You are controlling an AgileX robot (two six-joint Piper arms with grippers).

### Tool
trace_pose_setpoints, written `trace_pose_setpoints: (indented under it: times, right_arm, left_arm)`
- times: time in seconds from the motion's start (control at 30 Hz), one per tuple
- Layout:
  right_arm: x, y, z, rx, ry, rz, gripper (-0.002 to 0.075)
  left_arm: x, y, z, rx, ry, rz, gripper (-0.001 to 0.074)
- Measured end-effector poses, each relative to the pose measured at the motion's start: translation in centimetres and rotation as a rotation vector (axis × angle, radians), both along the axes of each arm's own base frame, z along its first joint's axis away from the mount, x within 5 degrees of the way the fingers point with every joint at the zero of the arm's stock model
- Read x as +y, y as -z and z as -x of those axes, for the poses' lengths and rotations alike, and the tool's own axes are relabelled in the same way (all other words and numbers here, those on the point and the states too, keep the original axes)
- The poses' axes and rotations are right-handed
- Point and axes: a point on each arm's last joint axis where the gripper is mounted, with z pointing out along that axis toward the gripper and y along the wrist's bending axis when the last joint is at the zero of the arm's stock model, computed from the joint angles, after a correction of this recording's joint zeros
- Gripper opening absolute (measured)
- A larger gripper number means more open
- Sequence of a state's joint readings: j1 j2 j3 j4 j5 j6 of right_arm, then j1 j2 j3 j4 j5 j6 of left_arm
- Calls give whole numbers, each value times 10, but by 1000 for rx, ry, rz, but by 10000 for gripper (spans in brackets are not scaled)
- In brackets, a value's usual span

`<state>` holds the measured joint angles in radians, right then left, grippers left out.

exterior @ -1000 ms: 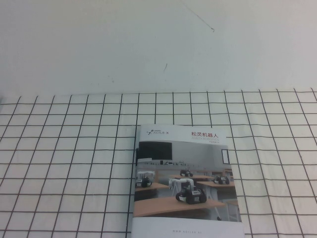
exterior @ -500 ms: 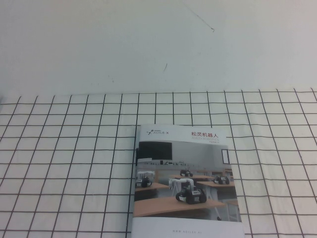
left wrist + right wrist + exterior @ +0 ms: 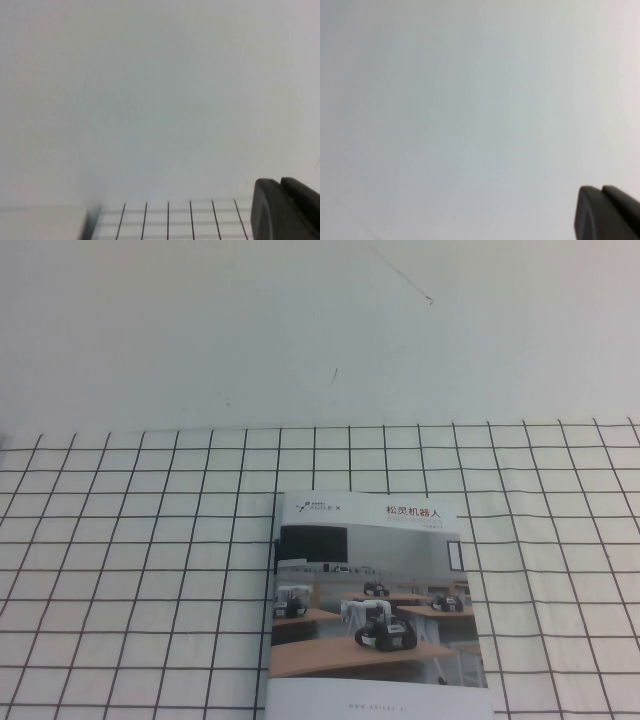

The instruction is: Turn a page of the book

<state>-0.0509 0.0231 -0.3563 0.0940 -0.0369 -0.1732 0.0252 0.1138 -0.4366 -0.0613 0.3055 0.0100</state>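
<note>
On grid cloth (image 3: 130,570), near-centre & a bit to robot's right: book (image 3: 375,610), closed, flat, cover photo up. Near edge runs out of high view. Page (image 3: 372,530) (cover leaf) not yet lifted; task judged not begun.

Orientation: long axis runs near-to-far from robot, slight skew. Title reads upright from robot's side. Spine along left edge, free edge on right, so leaf should swing right-to-left; right arm looks better placed to catch it.

Left gripper (image 3: 287,210): not in high view; wrist cam shows only a dark finger piece, with wall and a strip of cloth beyond. Closed.

Right gripper (image 3: 607,212): same, dark piece against blank wall. Closed. Both away from book, likely high up; can't tell if parked or moving.
</note>
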Motion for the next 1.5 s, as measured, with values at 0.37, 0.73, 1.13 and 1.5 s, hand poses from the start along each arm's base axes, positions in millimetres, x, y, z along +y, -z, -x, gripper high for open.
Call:
trace_pose_setpoints:
  times: [0.37,0.73,1.13,1.5]
  right_arm:
    - [4,7,-57,715,-79,50,-2]
    - [9,2,-100,1001,-199,303,-2]
    - [25,0,-128,1129,-446,261,-2]
    - [34,19,-180,1335,-645,157,-2]
  left_arm:
    - [-5,47,-50,425,47,184,-3]
    - [-35,35,-110,822,384,261,-3]
    - [-101,34,-179,886,713,114,-3]
    - [-155,96,-222,1063,660,-20,-3]
